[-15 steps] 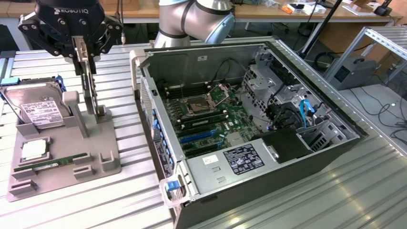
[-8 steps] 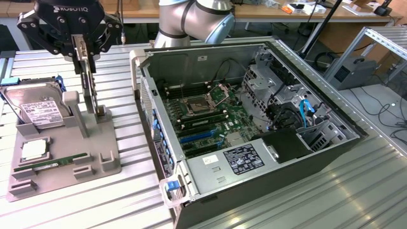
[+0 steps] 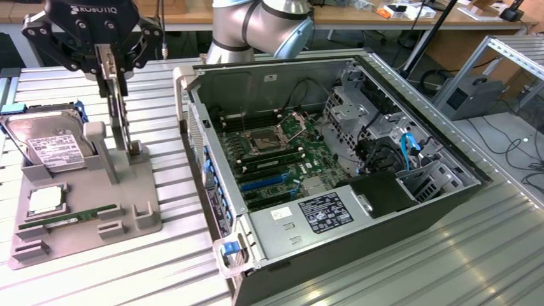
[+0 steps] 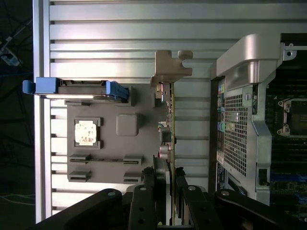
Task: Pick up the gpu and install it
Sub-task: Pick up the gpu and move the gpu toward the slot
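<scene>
Two fingers [image 4: 149,189] of the gripper [image 3: 106,69] are pinched against the flat faces of the gpu [image 3: 120,118], one on each side, so from my station the claw reads as half-closed with the card in its grasp. The gpu stands upright on edge over the grey fixture tray [image 3: 85,226], its silver bracket [image 4: 171,67] at the end away from the claw. I can't tell for sure whether its lower edge has cleared the tray's stand. Beside it on the tray sit the hard drive [image 3: 51,145] and a processor chip [image 3: 44,199]. The open computer case [image 3: 281,71] lies to the exterior view's right.
</scene>
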